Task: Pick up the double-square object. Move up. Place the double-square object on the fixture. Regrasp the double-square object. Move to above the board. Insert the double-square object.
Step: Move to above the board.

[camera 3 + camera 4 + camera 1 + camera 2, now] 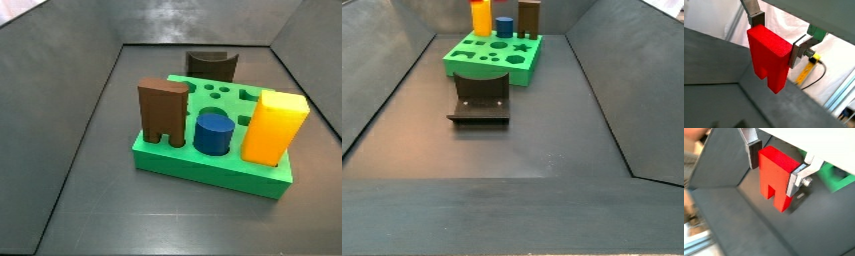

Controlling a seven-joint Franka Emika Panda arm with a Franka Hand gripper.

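In both wrist views my gripper (777, 39) (775, 170) is shut on the double-square object (767, 55) (774, 175), a bright red stepped block with a slot in its lower end. It hangs tilted, well above the dark floor. The gripper and the red block are out of view in one side view; in the other only the red block shows, at the top edge. The green board (214, 168) (482, 72) lies on the floor, and a corner of it shows in a wrist view (834, 178). The dark fixture (211, 65) (480, 100) stands next to the board.
On the board stand a yellow block (274, 125) (481, 17), a blue cylinder (213, 133) (504, 25) and a brown forked block (163, 110) (529, 15). Sloping dark walls (382, 90) enclose the floor. A yellow strip (807, 70) lies outside the walls.
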